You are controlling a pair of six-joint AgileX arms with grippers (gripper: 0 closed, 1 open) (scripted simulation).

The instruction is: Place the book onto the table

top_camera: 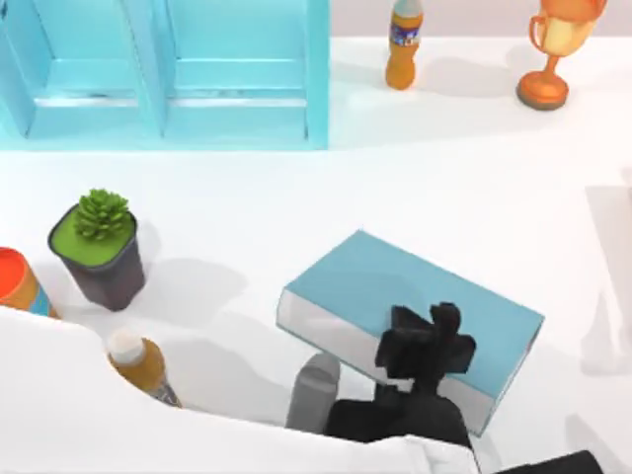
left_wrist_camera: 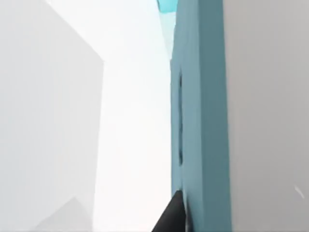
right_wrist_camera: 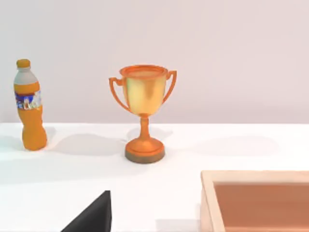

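Note:
The book is a thick teal-blue hardcover with white page edges. It hangs tilted a little above the white table near the front middle, casting a shadow below. My left gripper is shut on its near long edge. In the left wrist view the teal cover runs close past a dark fingertip. My right arm sits parked at the front right edge.
A cyan shelf unit stands at the back left. An orange bottle and a trophy stand at the back right. A potted plant, an orange can and a capped bottle crowd the left. The right wrist view shows a wooden box.

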